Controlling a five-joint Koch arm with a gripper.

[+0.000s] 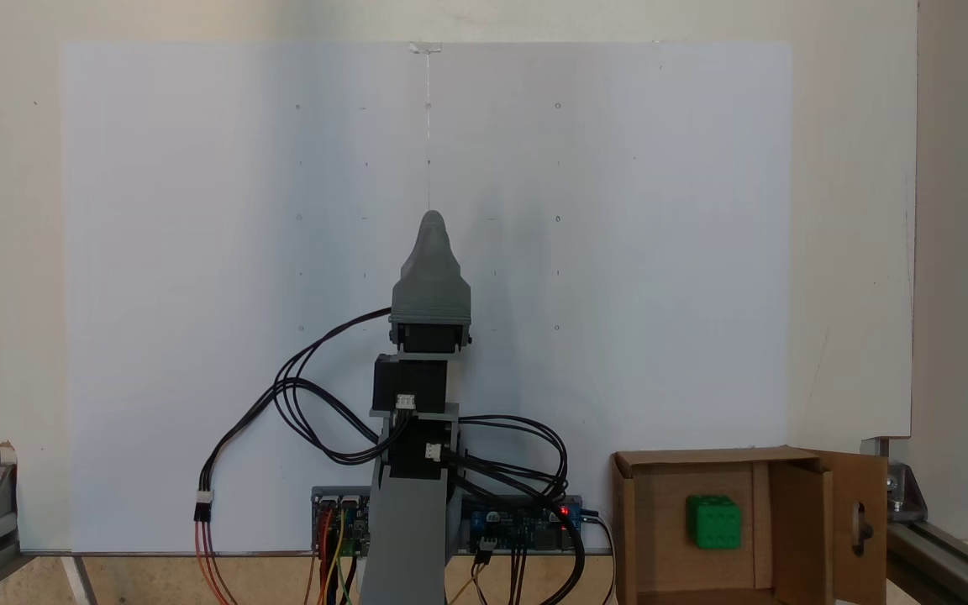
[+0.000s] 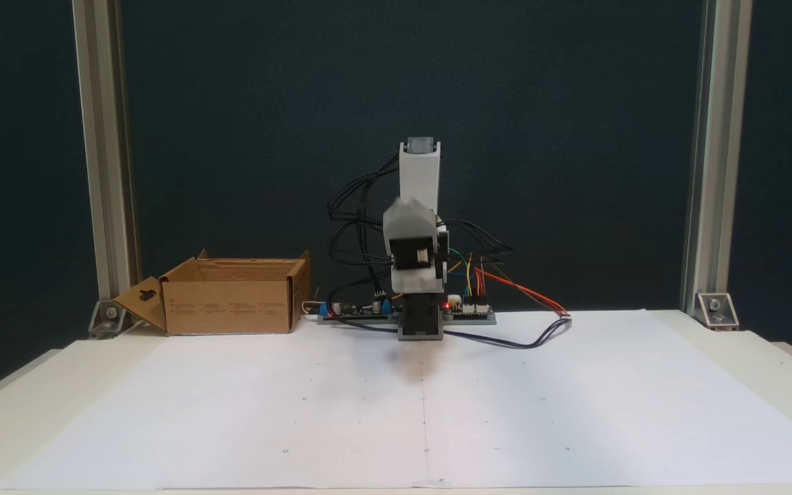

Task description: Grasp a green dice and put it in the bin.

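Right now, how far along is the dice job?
Done, it seems: the green dice lies inside the bin, on its cardboard floor. In hand: nothing; the gripper is over the white paper, away from the bin, its jaw state unreadable. Left: nothing visible.

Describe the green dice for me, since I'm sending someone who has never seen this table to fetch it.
Find the brown cardboard bin beside the arm's circuit boards, at the lower right of a fixed view from above. The green dice lies on the bin's floor, near its middle. It is a small bright green cube with rounded edges, the only thing in the bin and the only green block around.
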